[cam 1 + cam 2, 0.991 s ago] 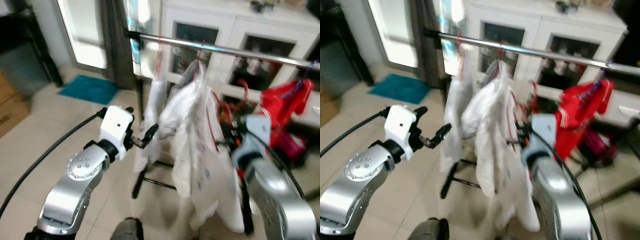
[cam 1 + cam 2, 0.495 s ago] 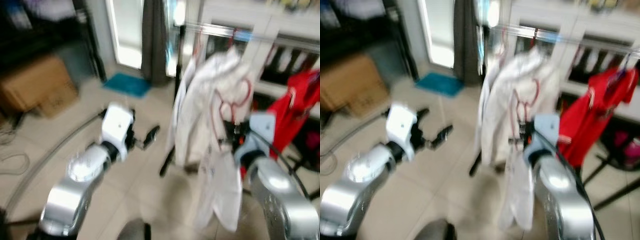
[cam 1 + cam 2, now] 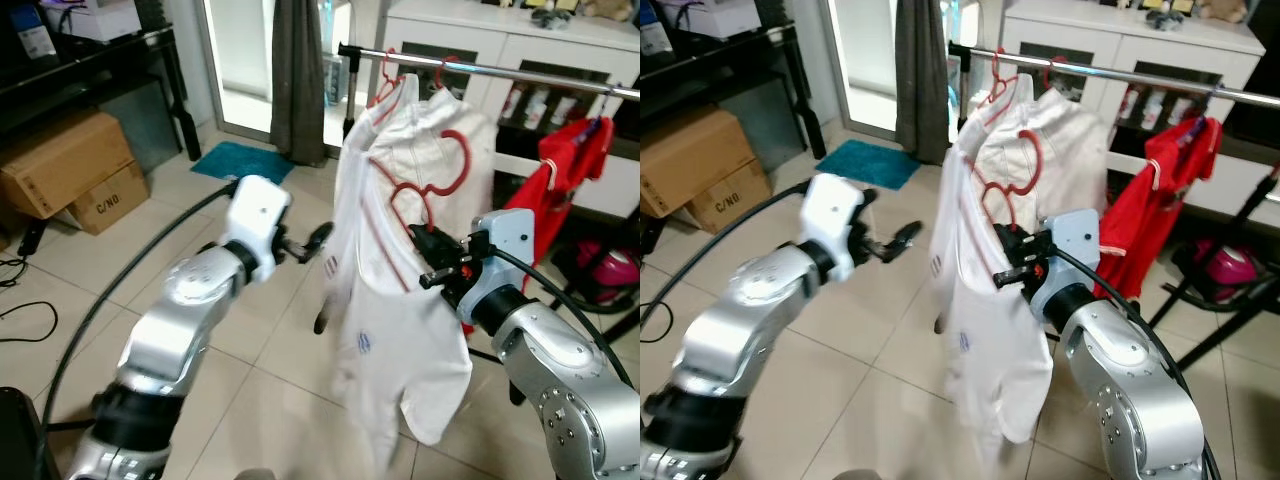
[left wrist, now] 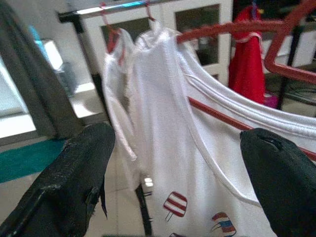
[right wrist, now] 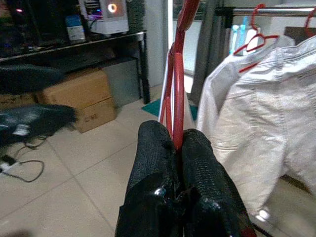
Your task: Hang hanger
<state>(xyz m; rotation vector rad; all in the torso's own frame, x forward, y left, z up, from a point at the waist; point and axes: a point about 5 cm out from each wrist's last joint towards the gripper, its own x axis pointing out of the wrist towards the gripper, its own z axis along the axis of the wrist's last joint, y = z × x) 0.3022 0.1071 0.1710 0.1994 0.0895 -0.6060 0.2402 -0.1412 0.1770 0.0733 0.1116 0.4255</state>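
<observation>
Fingers of the right gripper [image 5: 174, 148] pinch the red hanger [image 3: 432, 180], holding its white shirt [image 3: 390, 330] below the rail [image 3: 520, 75] for hooking. Left gripper [image 4: 177, 163] waits alongside, jaws apart.

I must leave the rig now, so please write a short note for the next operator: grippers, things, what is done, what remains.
Right gripper: shut on the red hanger, which carries a white garment, held in front of the rail, below it.
Left gripper: open, holding nothing, beside the garment.
Done: hanger picked up and brought to the rack.
Left: lift the hook over the rail, between the white clothes already hanging and the red shirt, then release.
</observation>
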